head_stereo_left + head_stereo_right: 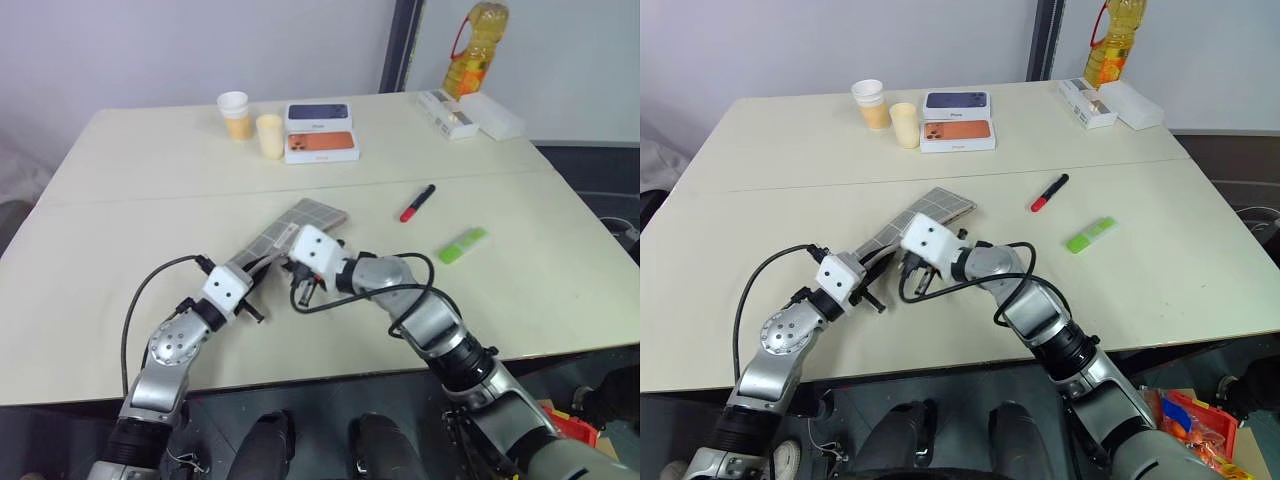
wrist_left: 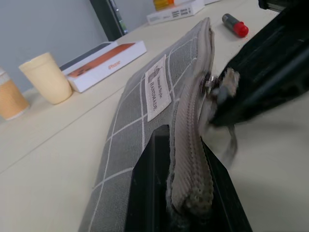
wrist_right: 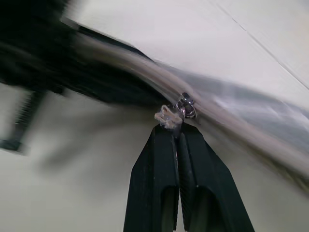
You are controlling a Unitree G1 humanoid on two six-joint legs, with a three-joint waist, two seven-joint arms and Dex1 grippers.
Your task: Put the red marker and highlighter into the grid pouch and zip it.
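Observation:
The grey grid pouch lies mid-table with its near end lifted. My left gripper is shut on that near end, at the zipper edge. My right gripper reaches in from the right and is shut on the zipper pull, whose metal slider sits on the pouch's upper edge. The red marker with its black body lies on the table to the right of the pouch. The green highlighter lies further right and nearer, flat on the table.
Two paper cups and a dark phone box beside an orange one stand at the back. White boxes and an oil bottle are at the back right. A black cable loops from my left wrist.

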